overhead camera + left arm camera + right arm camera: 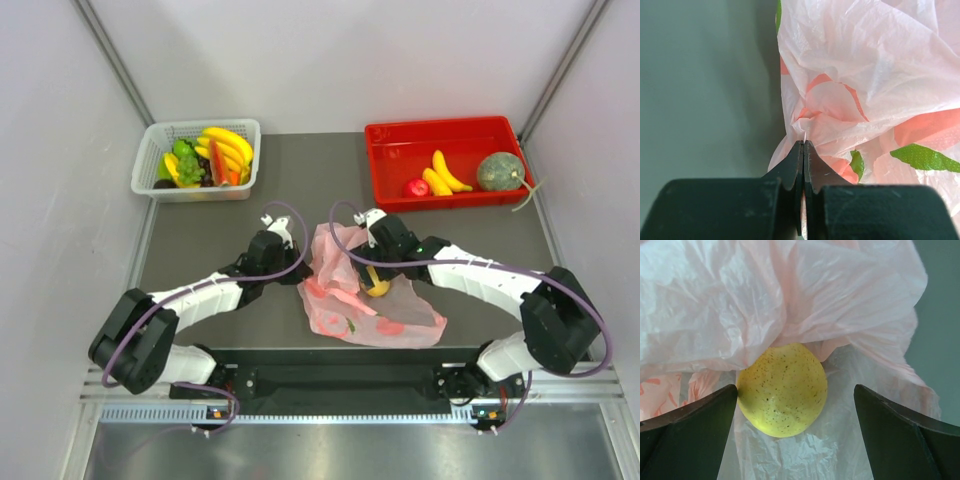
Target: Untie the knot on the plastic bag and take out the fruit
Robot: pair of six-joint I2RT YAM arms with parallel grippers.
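We're watching the L arm lying low, stretched fwd and to the right over the table [200, 250], wrist level, its tip at the left edge of the bag [400, 315]. The L gripper [804, 142] is showing jaws pressed tight together, pinching a thin fold of the pink film right at the tips. The film is bunching into creases just above that pinch.

The R arm is folding at the elbow out on the right, forearm running back to the left, wrist angling down onto the bag's middle. The R gripper [795, 390] is standing wide apart, clamping nothing. Between its jaws a yellow fruit [782, 390], round and speckled, is sitting on the film. It seems to be touching one finger [690, 432], w/ a clear gap to the other. Pink film is draping over the fruit's far side.

From the top cam the bag is lying mid-table, its far part crumpling up between the two claws and its near part spreading flat toward the bases.

At the far right the red bin [440, 126] is holding bananas [445, 172], a red fruit [416, 187] and a melon [500, 171]. At the far left a basket [150, 170] is holding a heap of fruit, well apart from both arms.
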